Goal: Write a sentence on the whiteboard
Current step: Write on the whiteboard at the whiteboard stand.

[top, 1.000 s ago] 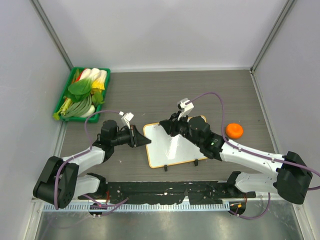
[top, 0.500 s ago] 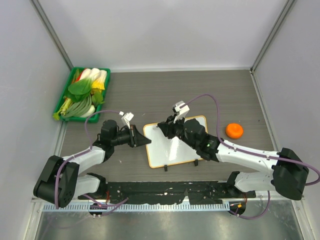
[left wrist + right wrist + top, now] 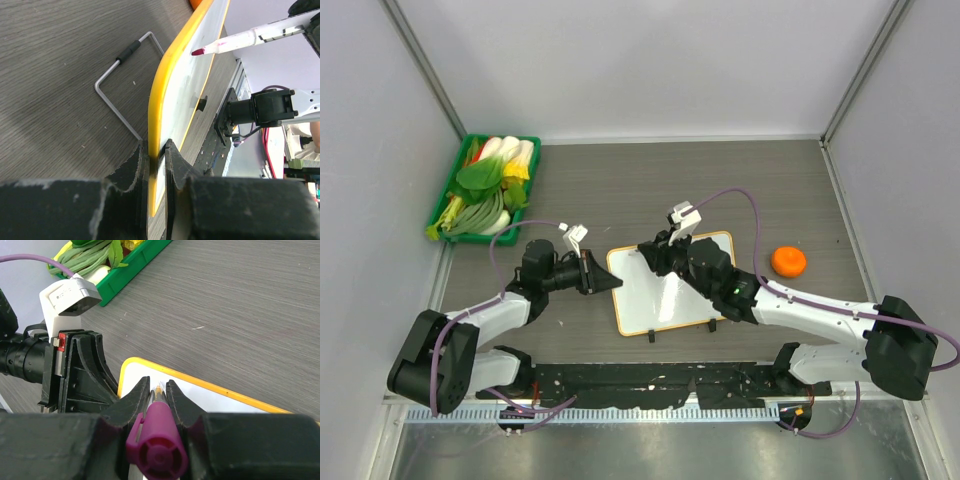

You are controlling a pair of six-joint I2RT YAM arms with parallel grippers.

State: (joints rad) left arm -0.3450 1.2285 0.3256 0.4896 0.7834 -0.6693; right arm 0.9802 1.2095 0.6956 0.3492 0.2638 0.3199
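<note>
The whiteboard (image 3: 665, 290), white with an orange-yellow frame, lies near the table's front. I see no sentence on its face. My left gripper (image 3: 603, 276) is shut on the board's left edge, and the left wrist view shows its jaws clamped on the frame (image 3: 159, 95). My right gripper (image 3: 650, 256) is over the board's far left corner, shut on a purple-capped marker (image 3: 156, 446). In the left wrist view the marker (image 3: 240, 38) points its magenta tip at the white face. I cannot tell whether it touches. The right wrist view shows the board (image 3: 210, 396) just beyond the jaws.
A green tray (image 3: 450, 200) of vegetables stands at the far left. An orange (image 3: 788, 261) lies right of the board. A bent grey wire stand (image 3: 117, 67) is behind the tilted board. Black clip feet (image 3: 650, 337) are on the board's near edge.
My right gripper with the marker has moved left along the board's far edge toward its left corner, then barely shifted. The left gripper and the board have not moved.
</note>
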